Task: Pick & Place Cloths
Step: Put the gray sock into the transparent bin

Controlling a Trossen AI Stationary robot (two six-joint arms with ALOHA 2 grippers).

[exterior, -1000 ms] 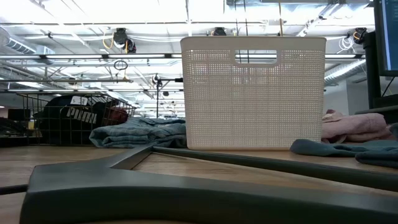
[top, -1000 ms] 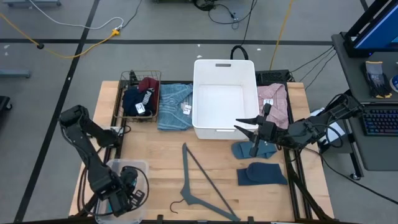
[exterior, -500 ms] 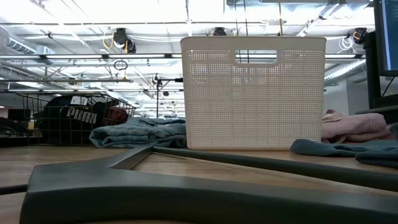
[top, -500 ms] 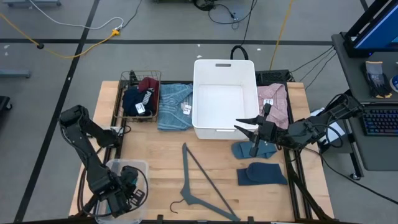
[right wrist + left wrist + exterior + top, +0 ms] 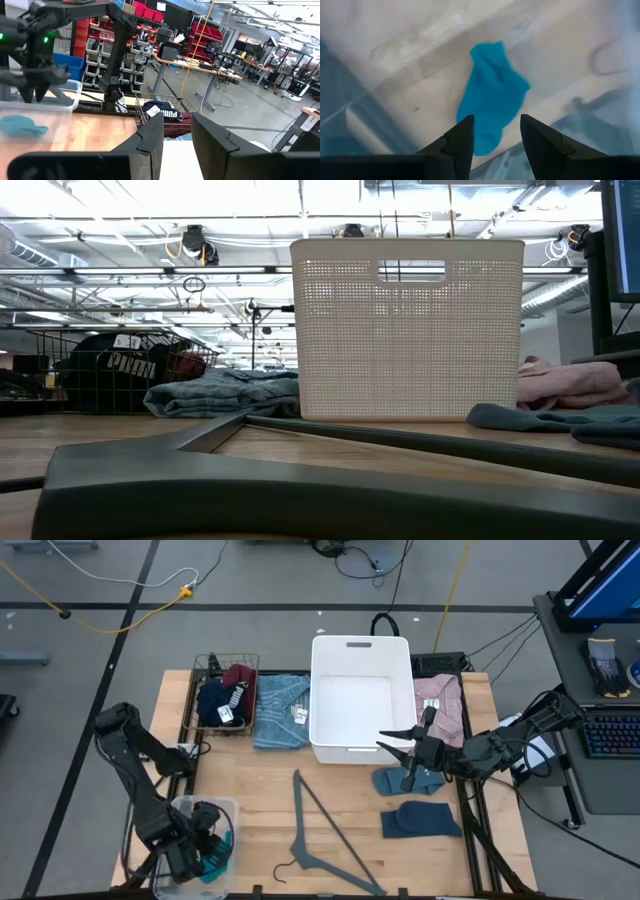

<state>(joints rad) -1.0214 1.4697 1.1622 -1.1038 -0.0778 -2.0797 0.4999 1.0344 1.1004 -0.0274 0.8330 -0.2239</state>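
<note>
On the wooden surface (image 5: 260, 810), a teal cloth (image 5: 492, 102) is seen in the clear bin (image 5: 228, 808), just beyond the left gripper (image 5: 495, 137), fingers parted, empty. The right gripper (image 5: 177, 132) hangs partly open over slate-blue cloths (image 5: 420, 818).

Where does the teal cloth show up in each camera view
High view: teal cloth near the lower-left corner, in the clear bin under the left gripper.
Low view: not in it.
Left wrist view: cloth at centre, just past the open fingers.
Right wrist view: cloth at the far left, behind the bin wall.
Shared landmark: the clear bin.
</note>
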